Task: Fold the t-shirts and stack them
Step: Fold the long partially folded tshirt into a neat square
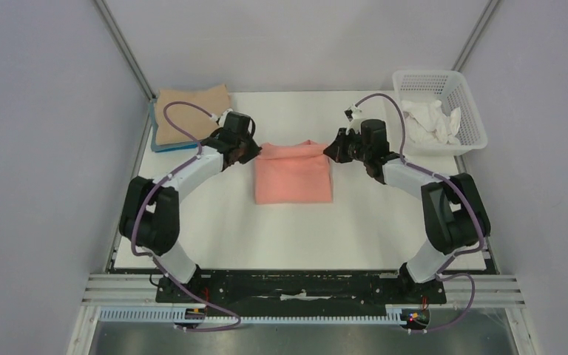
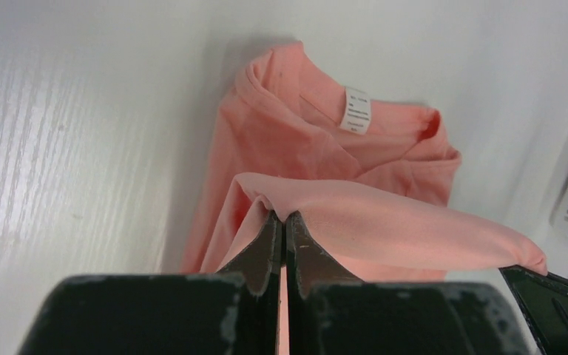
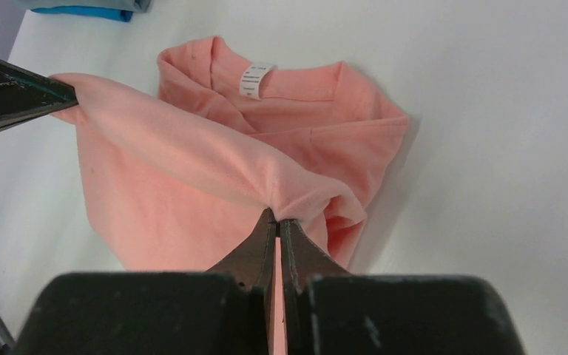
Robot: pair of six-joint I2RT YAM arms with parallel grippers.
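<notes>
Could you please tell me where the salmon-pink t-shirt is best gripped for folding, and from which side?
Grip the salmon-pink t-shirt at the two ends of its raised edge, left claw from the left, right claw from the right, as they are shut on it now. The cloth is limp; held at both ends, the edge spans straight between them near the collar.

The top camera looks down from behind me over the whole table (image 1: 229,229). My wrist cameras, close in, share the shirt (image 3: 192,170).
</notes>
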